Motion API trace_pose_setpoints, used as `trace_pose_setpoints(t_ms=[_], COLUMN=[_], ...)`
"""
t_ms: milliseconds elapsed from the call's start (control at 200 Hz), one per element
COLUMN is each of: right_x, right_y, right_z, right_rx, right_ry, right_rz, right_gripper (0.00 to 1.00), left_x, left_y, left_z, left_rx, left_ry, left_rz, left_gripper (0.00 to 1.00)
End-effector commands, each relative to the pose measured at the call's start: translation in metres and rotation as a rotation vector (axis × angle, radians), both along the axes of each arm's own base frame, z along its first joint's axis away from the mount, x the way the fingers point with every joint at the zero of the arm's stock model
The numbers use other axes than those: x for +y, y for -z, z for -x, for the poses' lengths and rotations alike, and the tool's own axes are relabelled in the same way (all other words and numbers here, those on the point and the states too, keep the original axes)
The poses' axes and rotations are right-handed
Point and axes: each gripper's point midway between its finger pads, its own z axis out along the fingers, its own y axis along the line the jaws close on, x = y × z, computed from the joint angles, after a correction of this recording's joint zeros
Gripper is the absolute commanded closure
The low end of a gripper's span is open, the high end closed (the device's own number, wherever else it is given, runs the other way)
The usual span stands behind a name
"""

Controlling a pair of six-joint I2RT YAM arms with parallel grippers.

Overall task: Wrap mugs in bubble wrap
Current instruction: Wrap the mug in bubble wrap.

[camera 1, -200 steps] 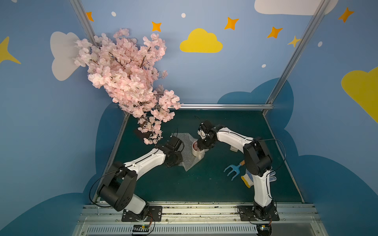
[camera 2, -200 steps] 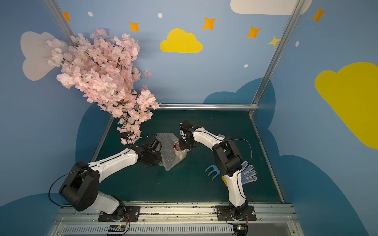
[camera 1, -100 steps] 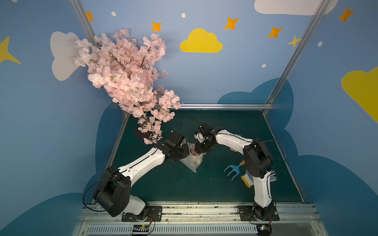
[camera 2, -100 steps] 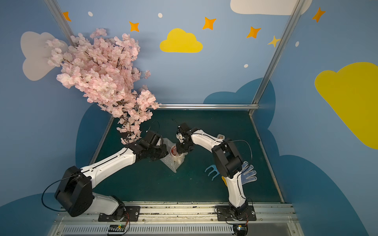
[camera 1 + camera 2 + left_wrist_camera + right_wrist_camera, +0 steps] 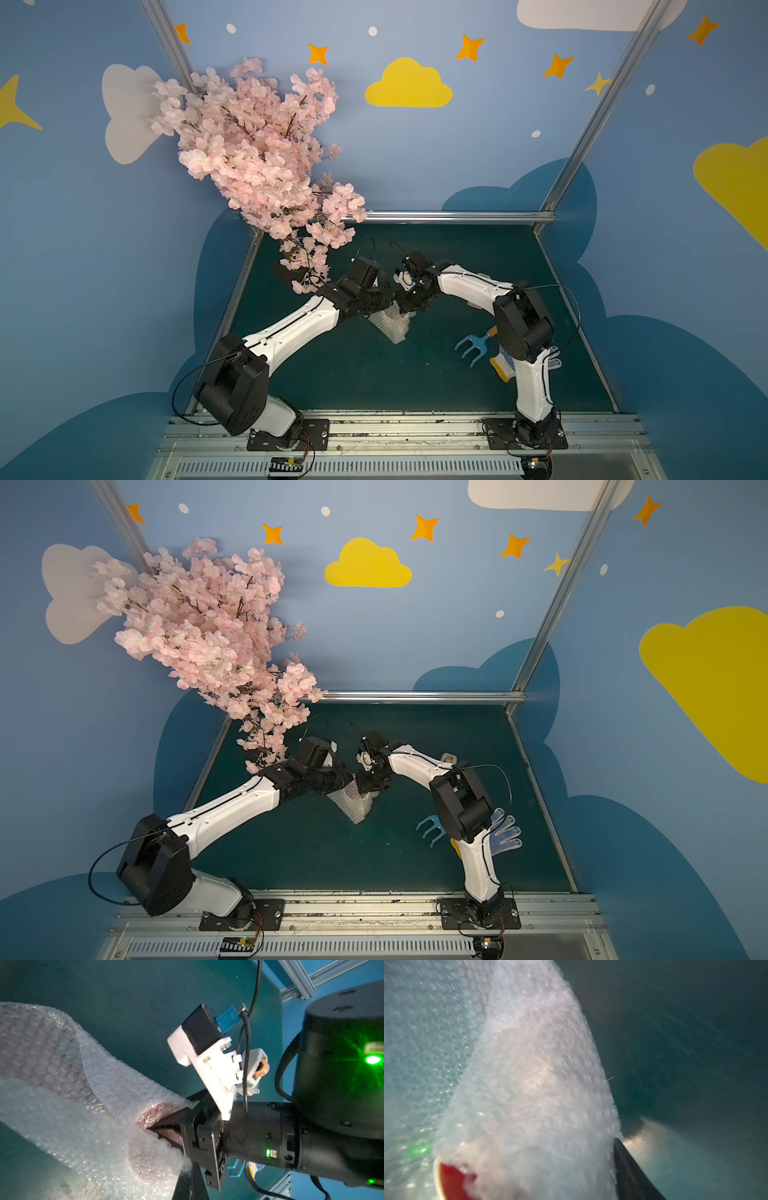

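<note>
Top views: a pink blossom branch (image 5: 257, 158) hung over the far left of the dark green table (image 5: 374, 386).
Left gripper (image 5: 386, 306): reached in from the left with its fingers pressed together and its tips at the upper edge of the bubble wrap (image 5: 392, 328). Whether they pinched the sheet could not be told.
Bubble wrap: sat near the table's middle, between both grippers, draped over the mug (image 5: 450, 1182). A loose corner pointed toward the near edge.
Mug: was under the wrap, with only a patch of red interior showing at the rim, in the right wrist view.
Right gripper (image 5: 409, 301): met the bundle from the right, its fingers partly spread and clamped on the mug's wall through the wrap.
Left wrist view: showed what the top views hid. One right finger (image 5: 166, 1121) reached into the mug's mouth and the other (image 5: 187, 1184) sat outside the wall.
Right wrist view: was blurred and filled with wrap (image 5: 529, 1084), with one black finger (image 5: 631, 1174) against the outside.
Right of the bundle: a blue hand rake (image 5: 471, 347), then a dotted glove (image 5: 505, 833), both well apart from the wrap.
</note>
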Motion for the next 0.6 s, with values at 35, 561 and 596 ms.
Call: trace_pose_setpoints(t_ms=[35,561,596], right_x=[0.003,0.001,0.000], right_y=[0.006,-0.039,-0.042], right_z=[0.013,-0.001,-0.002], right_rx=[0.090,0.082,0.073], right_ry=[0.012,0.066,0.067], right_rz=[-0.036,-0.169,-0.168], right_gripper=[0.50,0.48,0.48], left_x=[-0.009,-0.004,-0.003], left_y=[0.006,0.054,0.057], left_z=[-0.011,-0.007,-0.007], left_rx=[0.002,0.099,0.103], left_ry=[-0.017,-0.052,-0.054], left_rz=[0.029,-0.018,-0.024], left_gripper=[0.96,0.96,0.96])
